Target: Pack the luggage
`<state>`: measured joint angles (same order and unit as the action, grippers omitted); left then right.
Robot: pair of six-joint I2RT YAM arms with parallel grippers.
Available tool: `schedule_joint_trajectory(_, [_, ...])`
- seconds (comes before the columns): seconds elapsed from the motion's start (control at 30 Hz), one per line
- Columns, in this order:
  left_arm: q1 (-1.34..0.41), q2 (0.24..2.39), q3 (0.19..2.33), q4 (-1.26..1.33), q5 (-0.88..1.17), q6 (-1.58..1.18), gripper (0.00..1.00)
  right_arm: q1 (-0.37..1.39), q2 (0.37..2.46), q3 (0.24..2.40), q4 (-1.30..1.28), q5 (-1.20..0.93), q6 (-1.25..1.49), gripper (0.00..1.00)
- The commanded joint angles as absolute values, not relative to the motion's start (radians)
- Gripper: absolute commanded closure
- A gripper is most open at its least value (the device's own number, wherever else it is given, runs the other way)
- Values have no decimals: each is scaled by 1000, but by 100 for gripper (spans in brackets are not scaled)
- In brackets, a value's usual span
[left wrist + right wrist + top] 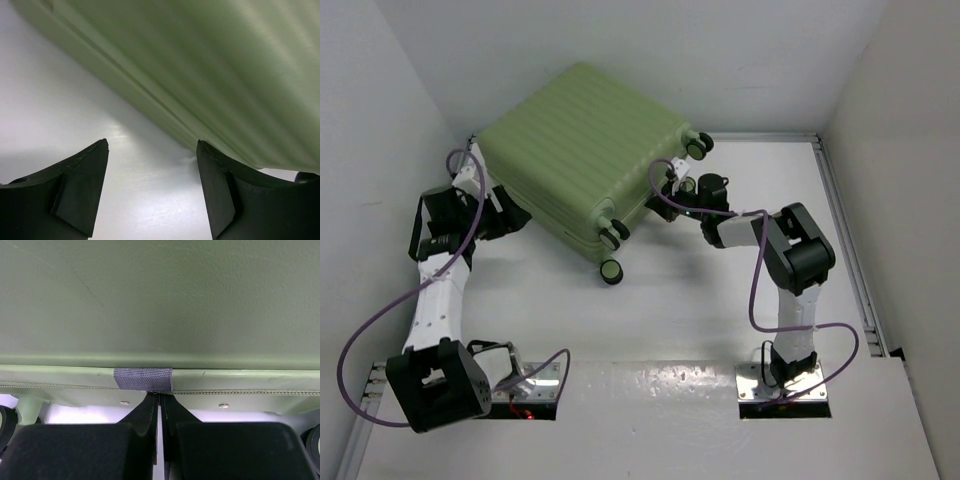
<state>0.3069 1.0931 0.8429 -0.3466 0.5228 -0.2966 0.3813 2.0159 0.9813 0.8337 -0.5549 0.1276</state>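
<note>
The luggage (585, 150) is a pale green ribbed suitcase, closed, lying at the back left of the table with its black wheels (611, 271) towards the middle. My left gripper (515, 215) is open and empty beside its lower left edge; in the left wrist view the shell (225, 75) hangs over the open gripper (152, 142). My right gripper (670, 185) is at the wheel end. In the right wrist view it (160, 395) is shut at the zipper seam, just below a grey fabric tab (143, 379) on the shell (160, 300). Whether it pinches anything is hidden.
White walls close in on the left, back and right. A metal rail (845, 240) runs along the table's right edge. Purple cables (755, 290) loop off both arms. Bare white table (670, 320) lies in front of the suitcase.
</note>
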Motion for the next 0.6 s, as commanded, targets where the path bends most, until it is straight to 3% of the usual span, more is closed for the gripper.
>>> schedule_joint_trajectory(0.0, [276,1036,917,-368,491,-184,26,355,1982,994,928,-447,98,100])
schedule_joint_trajectory(0.4, [276,1014,891,-379,552,-138,26,267,1936,948,946,-287,71,100])
schedule_joint_trajectory(0.57, [151,989,1001,-342,634,-1,26,232,1976,979,937,-304,71,100])
